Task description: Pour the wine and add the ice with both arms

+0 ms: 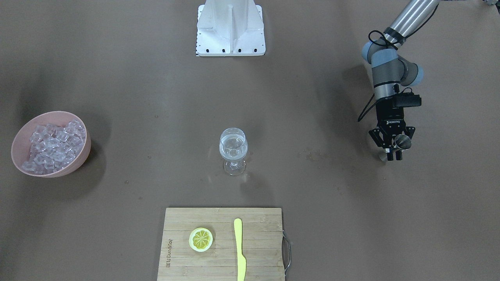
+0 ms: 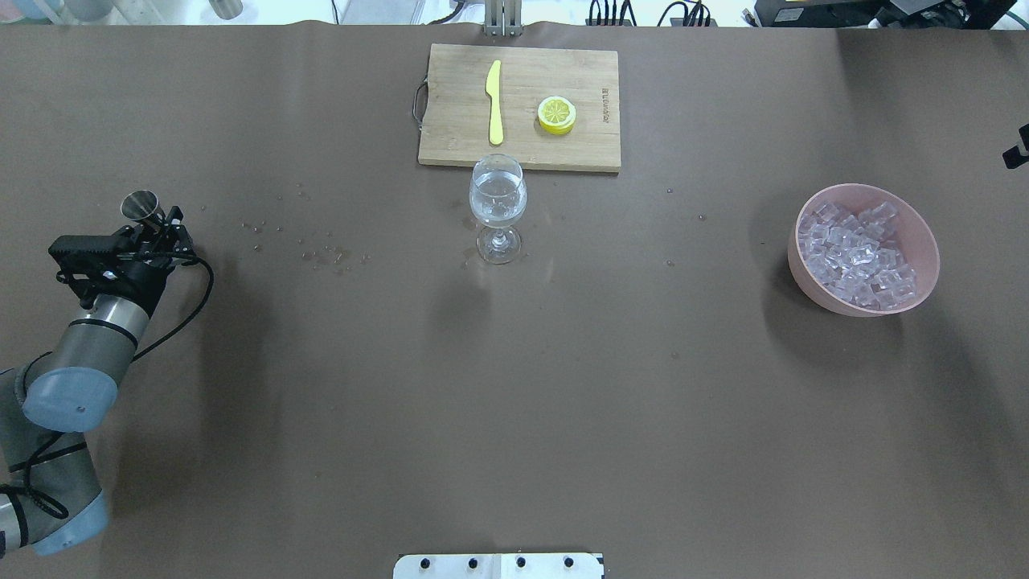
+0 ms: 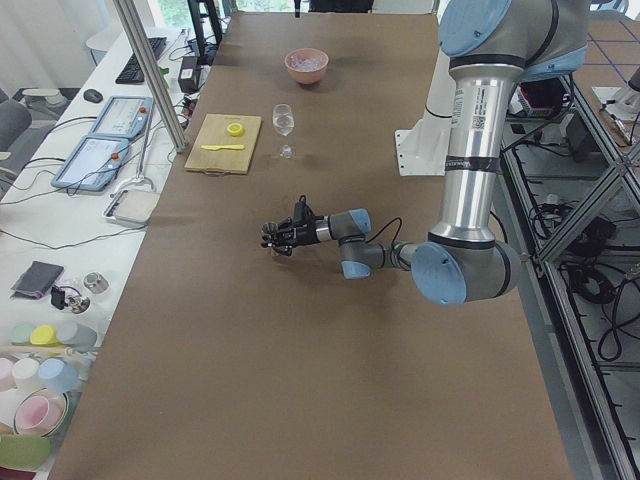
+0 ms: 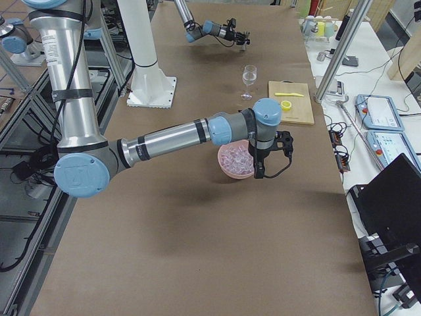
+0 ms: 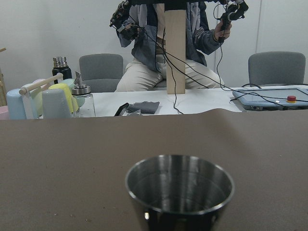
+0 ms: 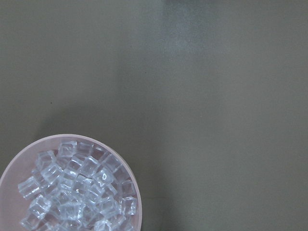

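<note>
A wine glass (image 1: pixel 233 150) stands mid-table with a little clear wine (image 1: pixel 233 145) in its bowl; it also shows in the overhead view (image 2: pixel 498 201). My left gripper (image 1: pixel 394 156) lies low and level near the table's left end, shut on a small steel measuring cup (image 1: pixel 402 142), which is upright and looks empty in the left wrist view (image 5: pixel 179 190). A pink bowl (image 1: pixel 23 132) of ice cubes (image 1: pixel 54 146) sits at the other end. My right gripper (image 4: pixel 258 171) hangs above that bowl; it is open. The right wrist view shows the ice (image 6: pixel 77 192) below, at its lower left.
A wooden cutting board (image 1: pixel 261 242) at the operators' edge carries a lemon slice (image 1: pixel 200 239) and a yellow knife (image 1: pixel 239 249). The white mounting post (image 1: pixel 230 27) stands at the robot's edge. Small droplets (image 2: pixel 321 253) lie on the table between cup and glass.
</note>
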Tool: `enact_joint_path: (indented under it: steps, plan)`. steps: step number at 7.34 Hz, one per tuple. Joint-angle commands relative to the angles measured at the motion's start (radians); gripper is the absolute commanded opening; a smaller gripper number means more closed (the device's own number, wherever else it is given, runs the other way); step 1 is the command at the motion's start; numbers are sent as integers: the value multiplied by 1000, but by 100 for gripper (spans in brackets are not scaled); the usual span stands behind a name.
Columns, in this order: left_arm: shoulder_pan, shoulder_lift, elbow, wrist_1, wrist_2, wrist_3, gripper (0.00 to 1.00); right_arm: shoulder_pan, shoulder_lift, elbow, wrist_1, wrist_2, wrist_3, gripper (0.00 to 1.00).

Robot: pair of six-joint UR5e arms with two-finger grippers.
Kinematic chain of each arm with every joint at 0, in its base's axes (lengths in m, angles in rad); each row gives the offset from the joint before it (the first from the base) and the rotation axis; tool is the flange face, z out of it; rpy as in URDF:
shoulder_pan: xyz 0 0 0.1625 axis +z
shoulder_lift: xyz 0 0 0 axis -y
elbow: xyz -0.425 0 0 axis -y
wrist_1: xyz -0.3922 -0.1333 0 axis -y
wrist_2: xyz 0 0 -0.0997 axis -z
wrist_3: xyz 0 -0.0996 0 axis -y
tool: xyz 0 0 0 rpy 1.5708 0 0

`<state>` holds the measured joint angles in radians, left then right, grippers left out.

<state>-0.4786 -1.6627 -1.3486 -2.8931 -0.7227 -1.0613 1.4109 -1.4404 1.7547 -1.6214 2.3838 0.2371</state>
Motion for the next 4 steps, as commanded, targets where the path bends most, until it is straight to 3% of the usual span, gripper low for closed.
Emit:
enact_joint_path:
  steps: [1, 4]
  plan:
    - [0, -3, -1, 0, -1, 4, 47, 0, 0, -1, 0, 0, 1, 100]
    - [0, -3, 0, 0, -1, 9, 59, 0, 2, -1, 0, 0, 1, 100]
